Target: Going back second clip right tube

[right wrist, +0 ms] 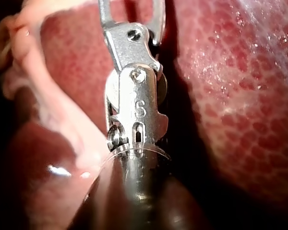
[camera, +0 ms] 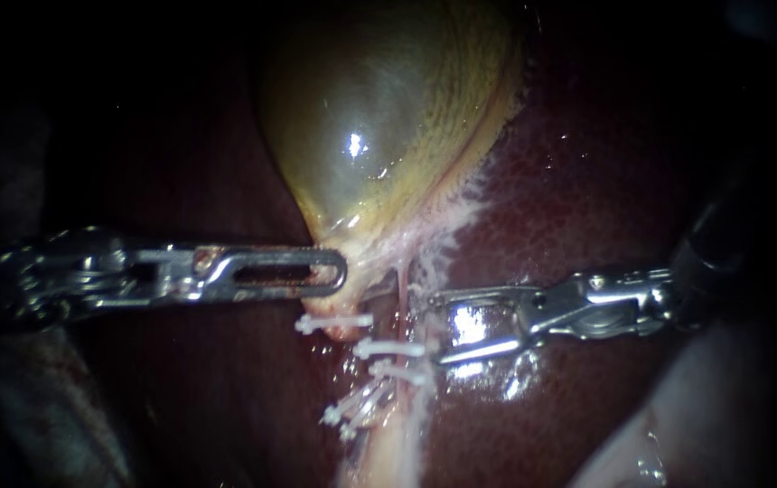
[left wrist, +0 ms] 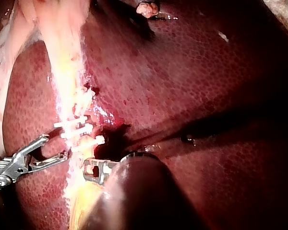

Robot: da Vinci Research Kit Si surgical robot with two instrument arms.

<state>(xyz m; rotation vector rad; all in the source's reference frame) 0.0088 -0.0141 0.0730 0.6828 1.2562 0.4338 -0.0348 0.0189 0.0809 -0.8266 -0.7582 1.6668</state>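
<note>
several white plastic clips (camera: 388,348) cross the thin pale tube (camera: 402,287), so the silver right instrument (camera: 435,327) waits beside it, jaws spread and empty, while the silver left instrument (camera: 339,271) seemingly pinches the glossy yellow-green gallbladder (camera: 379,117) taut.

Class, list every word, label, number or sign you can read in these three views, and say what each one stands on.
On the tissue: none; the liver and gallbladder bear no text.
On the clips: none.
On the left instrument: nothing readable.
On the right instrument: one small stamped mark on its metal wrist, seen in the right wrist view; an instrument marking, left unquoted.
</note>
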